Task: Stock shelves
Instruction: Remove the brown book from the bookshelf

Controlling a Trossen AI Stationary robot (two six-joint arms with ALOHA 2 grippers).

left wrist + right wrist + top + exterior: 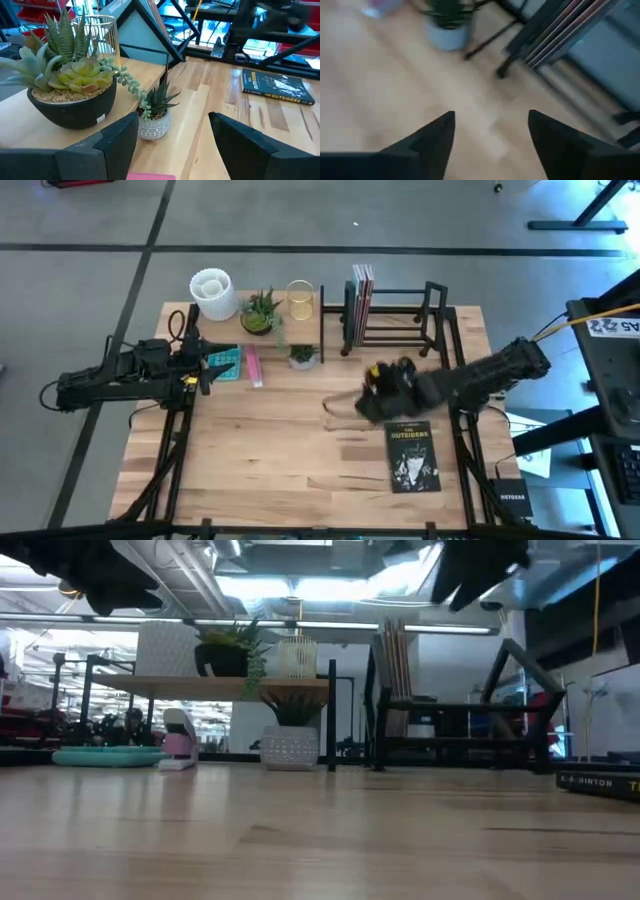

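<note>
The tabletop is pale wood with darker streaks. The bar rack is black. A black book carries yellow lettering. One succulent sits in a black bowl, another in a white patterned pot. A teal tray lies beside a pink object.

Around the table: plants, books and odds

A white ribbed pot stands at the far left, next to a black bowl of succulents and a gold wire-framed glass. A small plant in a white pot stands nearer the middle. A teal tray lies flat with a pink item just beside it. Several upright books lean together. A black book titled The Outsiders lies flat on the light-wood tabletop
</note>
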